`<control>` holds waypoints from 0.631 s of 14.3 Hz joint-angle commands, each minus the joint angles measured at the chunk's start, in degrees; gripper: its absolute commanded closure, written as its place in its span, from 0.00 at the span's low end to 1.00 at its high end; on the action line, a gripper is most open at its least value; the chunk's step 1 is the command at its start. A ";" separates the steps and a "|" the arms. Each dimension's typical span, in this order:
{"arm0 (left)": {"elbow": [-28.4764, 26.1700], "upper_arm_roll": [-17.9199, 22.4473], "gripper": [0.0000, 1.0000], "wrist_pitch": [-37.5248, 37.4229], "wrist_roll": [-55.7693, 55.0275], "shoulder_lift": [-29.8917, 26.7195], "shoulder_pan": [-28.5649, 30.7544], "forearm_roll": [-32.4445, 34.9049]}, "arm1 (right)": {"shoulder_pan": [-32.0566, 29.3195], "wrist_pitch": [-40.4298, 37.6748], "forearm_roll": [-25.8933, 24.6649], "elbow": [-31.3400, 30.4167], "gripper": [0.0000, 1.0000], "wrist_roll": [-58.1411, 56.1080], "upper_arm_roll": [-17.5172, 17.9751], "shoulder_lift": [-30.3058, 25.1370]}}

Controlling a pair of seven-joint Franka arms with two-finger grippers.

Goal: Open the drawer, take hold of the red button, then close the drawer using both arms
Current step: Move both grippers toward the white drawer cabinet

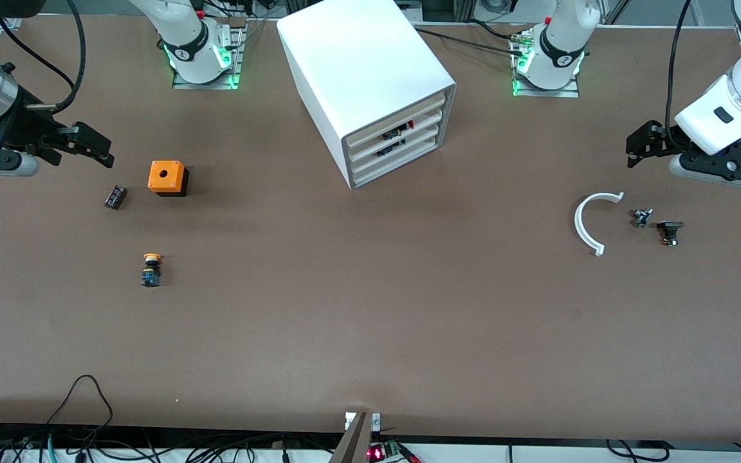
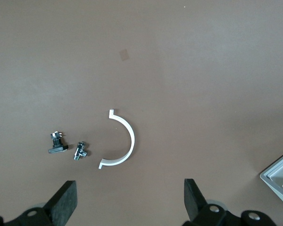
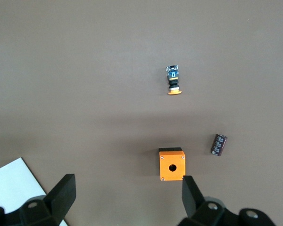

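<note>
Brown table | drawer shut | left end effector, right end effector spread, aloft | orange box nearby

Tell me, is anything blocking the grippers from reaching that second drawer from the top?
Nothing visible does. The bare table lies in front of the drawer. The left gripper and right gripper, both open, hover at their own ends of the table.
</note>
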 commanded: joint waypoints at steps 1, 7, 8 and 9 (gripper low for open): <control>0.85 0.08 0.00 -3.96 0.22 -0.06 -0.25 -3.27 | 1.82 -1.73 -0.64 1.82 0.00 -0.63 0.56 2.72; 0.85 -0.27 0.00 -15.82 0.49 2.04 -1.21 -12.04 | 5.43 3.10 -0.64 4.51 0.00 0.07 0.56 11.93; 0.85 -0.27 0.00 -17.50 0.57 2.66 -1.21 -14.68 | 5.96 2.50 -0.55 8.63 0.00 0.07 0.56 14.91; 0.85 -0.35 0.00 -18.30 1.01 3.45 -1.30 -16.97 | 6.14 1.62 -0.55 12.32 0.00 0.07 0.56 17.21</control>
